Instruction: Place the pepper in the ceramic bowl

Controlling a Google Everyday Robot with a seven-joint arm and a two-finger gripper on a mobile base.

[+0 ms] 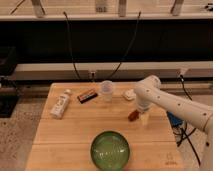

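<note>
The pepper (133, 115) is small, reddish-brown and elongated. It lies on the wooden table (75, 132) at right of centre. The gripper (143, 116) hangs from the white arm (170, 102) and stands right beside the pepper, on its right, low over the table. The ceramic bowl (110, 149) is wide, green and glossy. It sits near the table's front edge, in front of the pepper and to its left.
A clear plastic cup (106, 90) stands at the back centre. A flat dark brown bar (86, 95) lies left of it. A white bottle (60, 104) lies at the left. A small white object (129, 94) lies behind the arm. Cables hang behind the table.
</note>
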